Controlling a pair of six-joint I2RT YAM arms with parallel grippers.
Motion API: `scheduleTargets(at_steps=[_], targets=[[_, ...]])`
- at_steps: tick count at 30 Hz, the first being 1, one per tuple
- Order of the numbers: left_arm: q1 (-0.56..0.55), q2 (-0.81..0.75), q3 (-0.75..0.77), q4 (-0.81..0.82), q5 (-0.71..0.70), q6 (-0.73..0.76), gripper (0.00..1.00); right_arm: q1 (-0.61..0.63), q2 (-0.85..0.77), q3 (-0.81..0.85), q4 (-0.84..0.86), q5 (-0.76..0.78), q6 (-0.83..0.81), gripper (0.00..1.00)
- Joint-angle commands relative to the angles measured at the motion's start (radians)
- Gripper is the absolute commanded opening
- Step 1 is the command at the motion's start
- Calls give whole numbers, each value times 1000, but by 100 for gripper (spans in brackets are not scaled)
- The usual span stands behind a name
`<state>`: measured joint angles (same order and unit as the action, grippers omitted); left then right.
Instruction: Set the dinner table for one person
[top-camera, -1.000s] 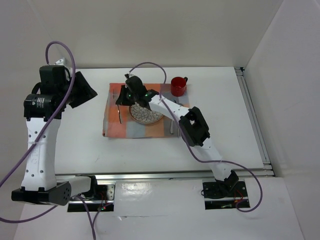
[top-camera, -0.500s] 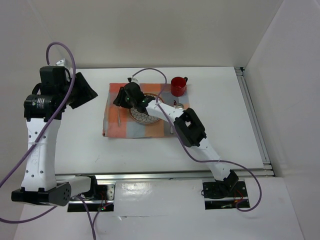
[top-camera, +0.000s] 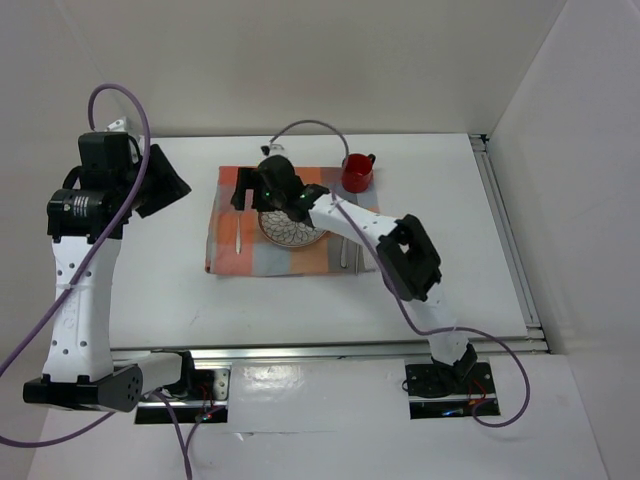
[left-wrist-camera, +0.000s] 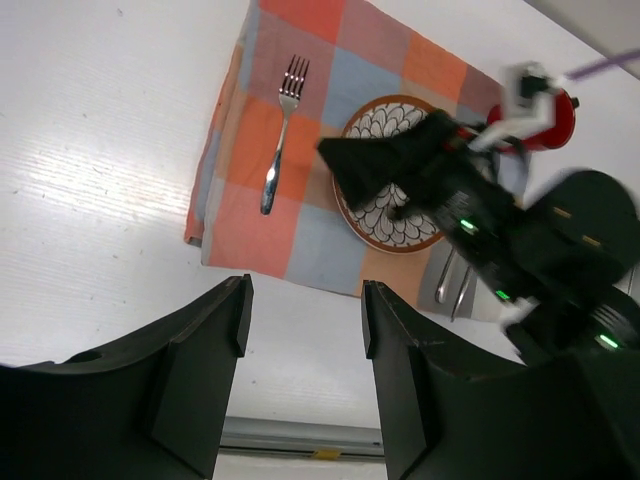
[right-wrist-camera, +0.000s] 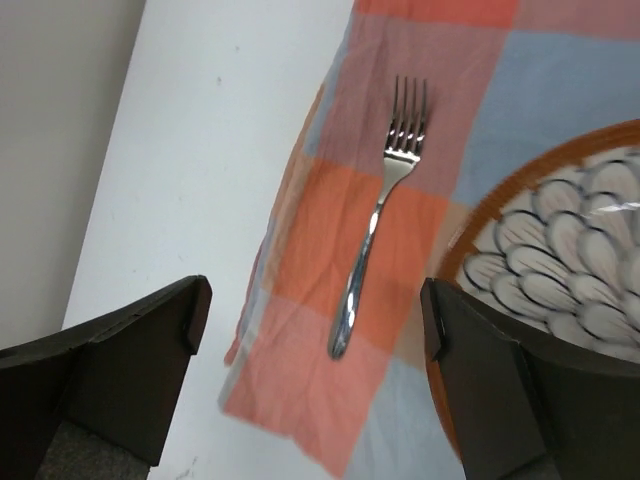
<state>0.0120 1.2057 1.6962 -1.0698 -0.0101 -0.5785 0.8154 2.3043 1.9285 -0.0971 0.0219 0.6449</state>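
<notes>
The white table spreads wide beneath both arms, with a metal rail along its edge well to the right of the right fingers and bare surface on every side of the checked cloth. The cloth lies flat toward the table's far middle, its left edge slightly rumpled. The right fingers are spread wide with nothing between them and hang over the cloth's left part. The fork lies on the cloth below the gap between them, tines pointing to the far side, touching neither finger. Under the right-hand one of these fingers sits the patterned plate, just beside the fork but apart from it. A red cup stands beyond the plate at the cloth's far right corner, and silver cutlery lies on the plate's other side. The left fingers are parted and empty, held high and well off to the left of the cloth, with open white table between.
</notes>
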Motion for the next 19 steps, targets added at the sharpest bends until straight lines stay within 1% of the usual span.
scheduleTargets(at_steps=[1, 2, 3, 5, 6, 7, 8, 9, 10, 11, 12, 13, 14, 15, 16, 17, 19], targets=[[6, -8, -2, 34, -56, 12, 64, -27, -265, -34, -158, 147, -125, 100], [6, -8, -3, 34, -56, 12, 64, -38, -296, -34, -221, 182, -125, 100], [6, 1, -16, 34, -66, 12, 64, -63, -356, -46, -366, 266, -125, 100], [6, 11, -30, 44, -76, 3, 64, -114, -414, -89, -514, 341, -78, 100], [6, 11, -39, 57, -76, 3, 64, -134, -478, -115, -582, 411, -58, 100], [6, 11, -40, 57, -76, 3, 64, -150, -514, -185, -701, 455, -7, 100], [6, 11, -40, 70, -76, 3, 64, -166, -549, -227, -752, 490, 15, 100], [6, 20, -40, 70, -76, 3, 64, -195, -624, -271, -830, 550, 31, 100], [6, 20, -40, 70, -76, 3, 64, -211, -661, -320, -861, 568, 50, 100], [6, 29, -40, 70, -76, 3, 64, -231, -698, -412, -886, 569, 77, 100], [6, 29, -40, 70, -67, 3, 64, -272, -773, -457, -903, 569, 87, 100], [6, 29, -52, 79, -67, 3, 64, -291, -810, -501, -903, 569, 87, 100], [6, 29, -52, 79, -67, 3, 64, -312, -845, -585, -903, 553, 87, 100], [6, 29, -67, 90, -67, 3, 64, -334, -880, -623, -903, 538, 87, 100], [6, 29, -82, 90, -67, 3, 64, -375, -948, -660, -862, 502, 66, 100], [6, 29, -82, 99, -57, 3, 64, -392, -979, -722, -851, 487, 55, 100], [6, 20, -102, 99, -47, 3, 65, -442, -1063, -773, -833, 457, 55, 100]])
